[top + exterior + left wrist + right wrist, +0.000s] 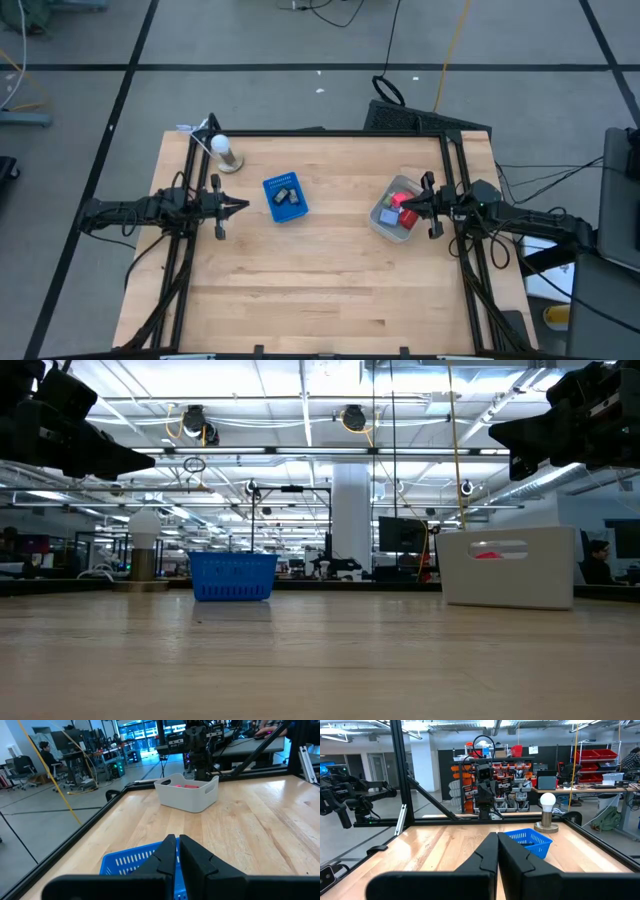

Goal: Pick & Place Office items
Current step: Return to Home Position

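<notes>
Sorting looks finished, so both hang pinched and empty: left gripper (240, 207) mid-left, right gripper (399, 208) mid-right above the bin (380, 219).

The near half of the table (320, 290) is bare and open, as is the gap between blue basket (268, 200) and grey bin (383, 222); a bulb on a stand (224, 152) fills the far left corner, the left gripper (243, 207) hangs beside the basket, the right gripper (405, 203) above the bin.
</notes>
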